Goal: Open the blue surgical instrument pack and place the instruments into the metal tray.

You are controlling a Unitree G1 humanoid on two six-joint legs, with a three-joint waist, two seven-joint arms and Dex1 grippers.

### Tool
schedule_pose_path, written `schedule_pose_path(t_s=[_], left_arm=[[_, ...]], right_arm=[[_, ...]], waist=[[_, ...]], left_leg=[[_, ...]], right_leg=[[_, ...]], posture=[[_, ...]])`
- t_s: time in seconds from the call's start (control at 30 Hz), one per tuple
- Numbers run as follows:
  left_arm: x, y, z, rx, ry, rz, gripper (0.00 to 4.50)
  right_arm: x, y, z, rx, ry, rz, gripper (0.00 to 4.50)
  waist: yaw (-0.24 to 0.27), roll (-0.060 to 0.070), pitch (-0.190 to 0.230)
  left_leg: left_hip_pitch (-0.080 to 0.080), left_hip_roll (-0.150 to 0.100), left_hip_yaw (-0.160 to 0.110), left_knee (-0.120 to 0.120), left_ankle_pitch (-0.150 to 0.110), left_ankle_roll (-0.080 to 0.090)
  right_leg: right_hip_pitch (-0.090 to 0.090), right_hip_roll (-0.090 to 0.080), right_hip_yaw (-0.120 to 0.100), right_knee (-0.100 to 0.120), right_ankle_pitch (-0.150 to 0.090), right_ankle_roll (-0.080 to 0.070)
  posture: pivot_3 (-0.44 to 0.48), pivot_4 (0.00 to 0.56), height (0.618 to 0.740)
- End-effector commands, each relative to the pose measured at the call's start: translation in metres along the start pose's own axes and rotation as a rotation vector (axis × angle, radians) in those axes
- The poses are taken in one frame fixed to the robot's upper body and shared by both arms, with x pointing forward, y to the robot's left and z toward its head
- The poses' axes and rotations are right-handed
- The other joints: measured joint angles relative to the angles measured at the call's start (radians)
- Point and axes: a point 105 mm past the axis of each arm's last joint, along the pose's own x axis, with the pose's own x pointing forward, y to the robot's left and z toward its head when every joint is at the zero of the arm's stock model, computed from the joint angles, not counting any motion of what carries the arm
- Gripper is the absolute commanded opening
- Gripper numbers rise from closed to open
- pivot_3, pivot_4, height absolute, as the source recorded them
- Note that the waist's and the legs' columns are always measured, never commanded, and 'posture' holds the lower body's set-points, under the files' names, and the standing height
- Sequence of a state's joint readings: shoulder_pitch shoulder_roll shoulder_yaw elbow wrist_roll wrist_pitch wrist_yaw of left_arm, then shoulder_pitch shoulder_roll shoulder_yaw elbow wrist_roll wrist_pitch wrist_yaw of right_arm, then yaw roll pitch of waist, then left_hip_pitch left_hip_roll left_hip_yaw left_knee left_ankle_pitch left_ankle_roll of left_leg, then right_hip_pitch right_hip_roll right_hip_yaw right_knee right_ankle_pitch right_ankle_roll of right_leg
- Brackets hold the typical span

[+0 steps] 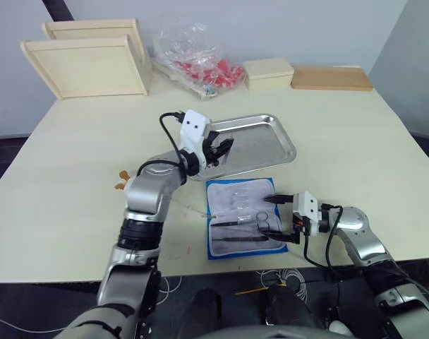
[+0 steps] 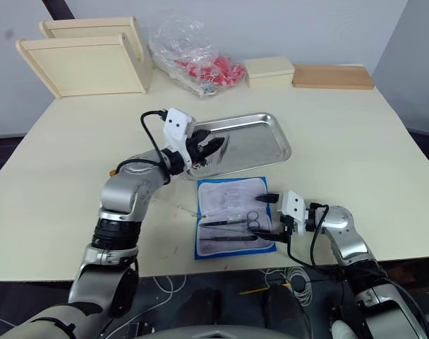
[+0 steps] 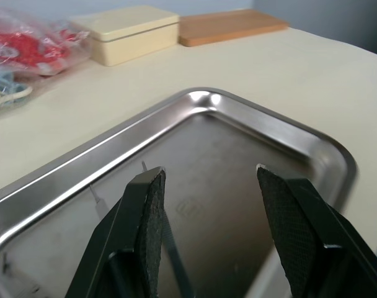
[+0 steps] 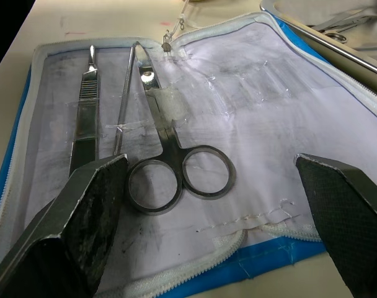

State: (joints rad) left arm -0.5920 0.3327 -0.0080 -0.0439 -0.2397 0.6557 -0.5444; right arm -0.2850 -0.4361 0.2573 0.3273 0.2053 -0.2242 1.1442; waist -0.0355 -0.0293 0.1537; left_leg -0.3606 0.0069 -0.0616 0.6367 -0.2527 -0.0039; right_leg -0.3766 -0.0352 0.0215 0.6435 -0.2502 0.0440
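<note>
Head stereo pair: high, facing forward and down over the bench (image 1: 355, 134); both share the whole scene. Left wrist camera: close above the tray (image 3: 201, 102), along its end effector (image 3: 207, 180). Right wrist camera: close over the pack (image 4: 238, 93), tray edge beyond.

My black-fingered left gripper (image 1: 223, 149) is hanging over the shiny silver steel tray (image 1: 271, 145). Just beside that tray, the bright-blue pack (image 4: 195, 280) is showing its pale grey-white lining, with dark-silver scissors (image 4: 170, 167) lying inside it. Beyond the tray, red items are glowing through a clear plastic bag (image 1: 193, 53).
</note>
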Motion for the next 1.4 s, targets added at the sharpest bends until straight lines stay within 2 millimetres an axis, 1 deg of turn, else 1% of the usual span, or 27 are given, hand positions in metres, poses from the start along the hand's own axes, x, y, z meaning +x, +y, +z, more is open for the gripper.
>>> schedule_pose_path(t_s=[0.03,0.23,0.3,0.33,0.4,0.43,0.53,0.6,0.73,0.9,1.03,1.13,1.37,1.4], left_arm=[[-0.027,-0.014,0.016,0.073,-0.068,-0.187,2.46],[-0.064,-0.024,0.002,0.136,-0.022,-0.364,2.46],[-0.078,-0.029,-0.002,0.171,-0.002,-0.443,2.99],[-0.082,-0.031,-0.003,0.181,0.004,-0.466,3.27],[-0.094,-0.035,-0.008,0.215,0.022,-0.535,4.22],[-0.1,-0.037,-0.01,0.23,0.031,-0.574,4.48],[-0.115,-0.045,-0.016,0.261,0.052,-0.678,4.48],[-0.121,-0.046,-0.018,0.279,0.059,-0.712,4.48],[-0.136,-0.049,-0.015,0.322,0.056,-0.794,4.48],[-0.149,-0.045,-0.011,0.328,0.089,-0.844,4.48],[-0.148,-0.042,-0.01,0.344,0.084,-0.833,4.48],[-0.144,-0.044,-0.013,0.347,0.077,-0.832,4.48],[-0.139,-0.046,-0.03,0.347,0.084,-0.841,4.48],[-0.138,-0.047,-0.033,0.348,0.085,-0.843,4.48]], right_arm=[[-0.004,0.023,-0.048,0.131,0.164,0.024,4.5],[-0.005,0.022,-0.048,0.132,0.162,0.017,4.5],[-0.005,0.022,-0.048,0.131,0.163,0.016,4.5],[-0.005,0.021,-0.048,0.131,0.164,0.015,4.5],[-0.006,0.021,-0.048,0.13,0.165,0.015,4.5],[-0.007,0.021,-0.048,0.13,0.166,0.015,4.5],[-0.008,0.021,-0.049,0.13,0.168,0.014,4.5],[-0.008,0.021,-0.049,0.131,0.169,0.014,4.5],[-0.012,0.021,-0.049,0.13,0.173,0.009,4.5],[-0.016,0.02,-0.049,0.131,0.177,0.004,4.5],[-0.018,0.02,-0.048,0.131,0.177,0.0,4.5],[-0.019,0.019,-0.046,0.128,0.169,-0.003,4.5],[-0.024,0.012,-0.026,0.092,0.116,-0.025,4.5],[-0.025,0.011,-0.024,0.086,0.11,-0.027,4.5]], waist=[[-0.006,0.0,0.0],[-0.003,0.0,0.0],[-0.003,0.0,0.0],[-0.003,0.0,0.0],[-0.003,0.001,0.001],[-0.001,0.001,0.001],[-0.002,0.002,0.001],[0.001,0.003,0.002],[0.0,0.003,0.002],[0.003,0.003,0.002],[0.007,0.003,0.002],[0.011,0.003,0.002],[0.026,0.005,0.006],[0.026,0.008,0.008]], left_leg=[[0.0,0.0,0.0,0.0,0.0,0.0],[0.0,0.003,0.0,0.0,0.0,0.0],[0.0,0.003,0.001,0.0,0.0,0.0],[0.0,0.004,0.001,0.0,0.0,0.0],[0.0,0.004,0.001,-0.001,0.0,0.0],[0.0,0.004,0.001,-0.001,0.0,0.0],[0.0,0.005,0.001,-0.001,0.0,0.0],[0.0,0.005,0.0,-0.001,0.0,0.0],[-0.001,0.005,0.001,-0.001,0.0,0.001],[-0.001,0.005,0.001,-0.001,0.0,0.001],[-0.001,0.005,0.001,-0.001,0.0,0.001],[-0.001,0.005,0.001,-0.001,0.0,0.001],[-0.004,0.004,0.001,-0.001,-0.001,0.001],[-0.004,0.004,0.002,-0.001,-0.001,0.001]], right_leg=[[0.0,0.0,0.0,0.0,0.0,0.0],[0.0,-0.001,0.001,0.0,-0.002,-0.004],[0.0,-0.001,0.001,0.0,-0.002,-0.004],[0.0,-0.001,0.001,-0.001,-0.002,-0.005],[0.0,-0.002,0.002,-0.001,-0.002,-0.005],[-0.001,-0.004,0.002,-0.001,-0.002,-0.005],[-0.001,-0.005,0.004,-0.001,-0.002,-0.005],[-0.001,-0.006,0.005,-0.001,-0.002,-0.006],[-0.001,-0.006,0.005,-0.001,-0.003,-0.006],[-0.002,-0.006,0.005,-0.002,-0.003,-0.006],[-0.002,-0.007,0.005,-0.002,-0.003,-0.006],[-0.002,-0.007,0.005,-0.003,-0.003,-0.006],[-0.003,-0.004,0.004,-0.003,-0.003,-0.006],[-0.003,-0.004,0.004,-0.003,-0.003,-0.006]], posture=[[0.0,0.15,0.74],[0.0,0.15,0.74],[0.0,0.15,0.74],[0.0,0.15,0.74],[0.0,0.15,0.74],[0.0,0.15,0.74],[0.0,0.15,0.74],[0.0,0.15,0.74],[0.0,0.15,0.74],[0.0,0.15,0.74],[0.0,0.15,0.74],[0.0,0.15,0.74],[0.0,0.15,0.74],[0.0,0.15,0.74]])
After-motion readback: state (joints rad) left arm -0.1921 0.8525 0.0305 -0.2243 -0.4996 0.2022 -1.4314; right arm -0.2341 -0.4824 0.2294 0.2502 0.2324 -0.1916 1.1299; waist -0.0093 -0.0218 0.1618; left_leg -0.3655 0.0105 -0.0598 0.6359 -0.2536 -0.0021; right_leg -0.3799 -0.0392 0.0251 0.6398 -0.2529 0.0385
